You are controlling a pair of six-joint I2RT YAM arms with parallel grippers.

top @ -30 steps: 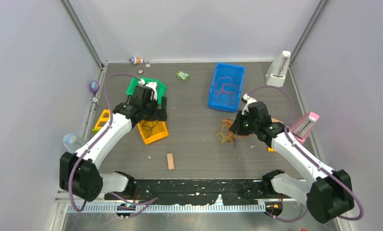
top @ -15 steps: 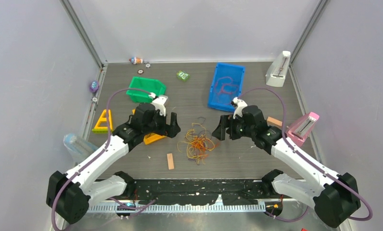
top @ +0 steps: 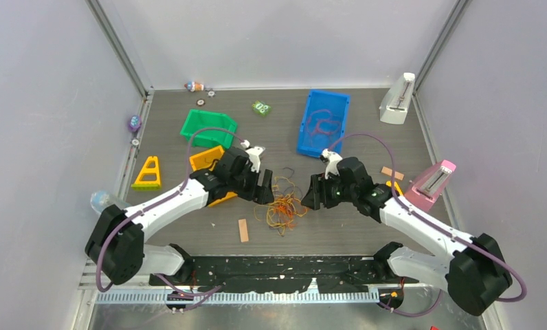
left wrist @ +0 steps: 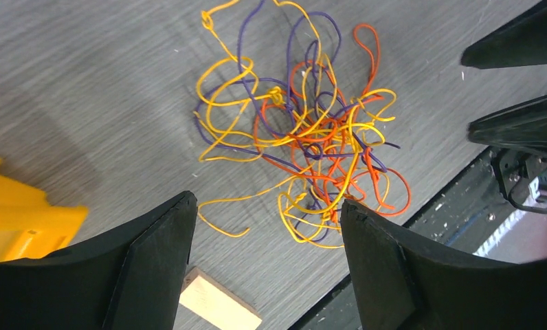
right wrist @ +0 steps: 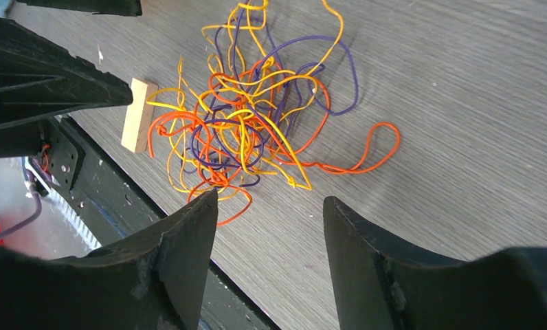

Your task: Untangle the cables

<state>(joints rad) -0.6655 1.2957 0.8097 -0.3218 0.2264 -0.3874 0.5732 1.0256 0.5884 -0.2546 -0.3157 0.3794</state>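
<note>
The jaws of both grippers stand apart with nothing between them, the left gripper (top: 264,188) and the right gripper (top: 313,195) facing each other low over the grey table (top: 271,137). The cables (top: 282,203) lie between the two in one loose tangle of orange, yellow and purple strands, ahead of the fingertips in both wrist views. A small wooden block (top: 243,229) lies just beside the tangle, on its near left side.

The cables (left wrist: 305,137) are yellow, orange and purple, some perhaps red. The counter (left wrist: 85,82) is grey with wood grain, the block (right wrist: 137,113) pale tan.
</note>
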